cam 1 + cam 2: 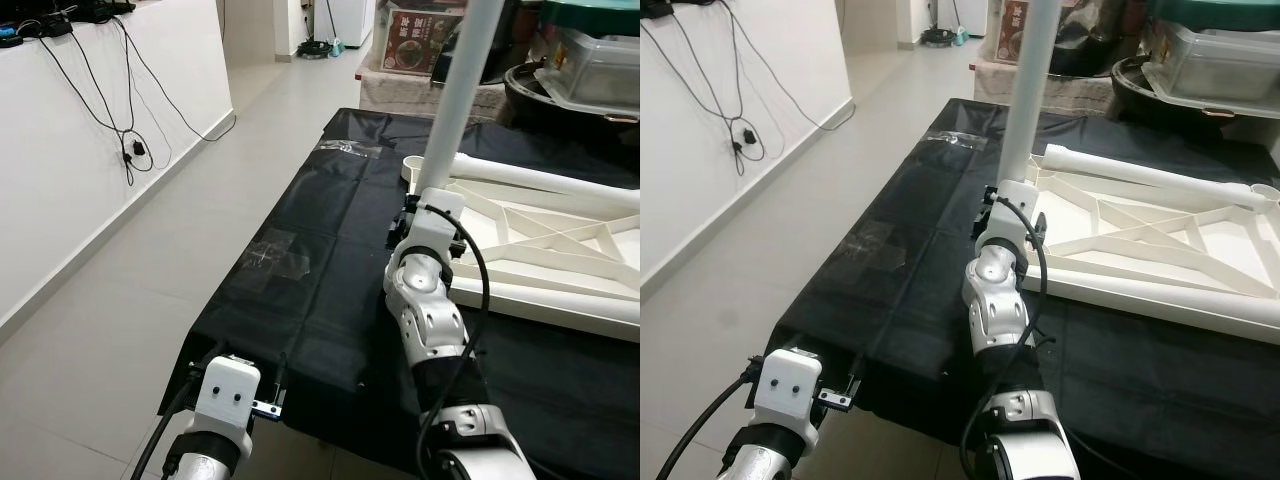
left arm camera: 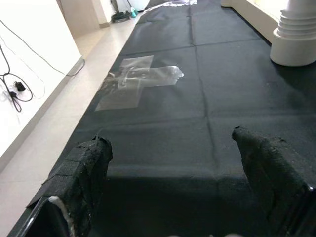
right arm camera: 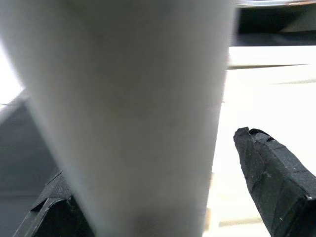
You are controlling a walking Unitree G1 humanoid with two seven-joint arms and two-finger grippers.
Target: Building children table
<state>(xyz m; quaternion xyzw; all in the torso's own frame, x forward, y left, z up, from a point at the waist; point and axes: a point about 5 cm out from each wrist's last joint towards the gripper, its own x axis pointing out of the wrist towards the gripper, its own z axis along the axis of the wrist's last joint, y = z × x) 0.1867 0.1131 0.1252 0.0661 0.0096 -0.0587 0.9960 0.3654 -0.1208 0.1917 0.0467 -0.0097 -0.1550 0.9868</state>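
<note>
A white table leg (image 1: pixel 458 90) stands upright at the near corner of the upturned white table top (image 1: pixel 545 290), which lies on a black cloth (image 1: pixel 320 200). My right gripper (image 3: pixel 148 163) is around the leg low down, open. One finger sits on each side, and a strip of light shows between the leg and one finger (image 3: pixel 276 177). My left gripper (image 2: pixel 170 140) is open over the cloth's near edge with nothing between its fingers. A ribbed white round piece (image 2: pixel 296 34) stands on the cloth ahead of it.
A long white tube (image 1: pixel 540 178) lies along the table top's far side. Clear tape (image 2: pixel 138 81) is stuck to the cloth. The left wall has hanging cables (image 1: pixel 130 150) above bare floor (image 1: pixel 150 260). Boxes and bins (image 1: pixel 590 55) stand behind.
</note>
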